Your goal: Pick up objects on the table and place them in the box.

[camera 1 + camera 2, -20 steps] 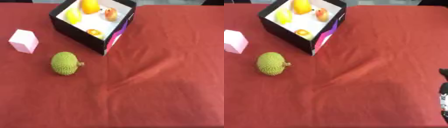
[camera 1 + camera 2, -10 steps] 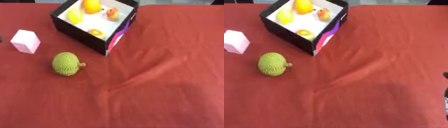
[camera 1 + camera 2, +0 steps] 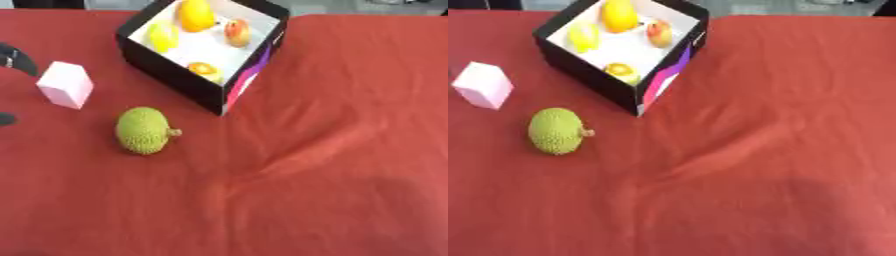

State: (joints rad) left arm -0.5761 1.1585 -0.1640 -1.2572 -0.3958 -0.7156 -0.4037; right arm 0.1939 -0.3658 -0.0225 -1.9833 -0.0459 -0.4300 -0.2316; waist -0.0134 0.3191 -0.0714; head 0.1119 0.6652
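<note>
Red-clothed worktop (image 3: 350,150). Black box (image 3: 175,75), white inside, holds yellow and orange fruits. Green spiky fruit (image 3: 144,130) lies near its front corner; pink block (image 3: 66,85) further left. Left robot hand (image 3: 16,59) barely shows at left edge, finger state unclear; right robot hand out of view.

both eyes look steeply down on the red desk (image 3: 332,150) from the near edge, sharing the box (image 3: 592,75) at 11 o'clock.
</note>
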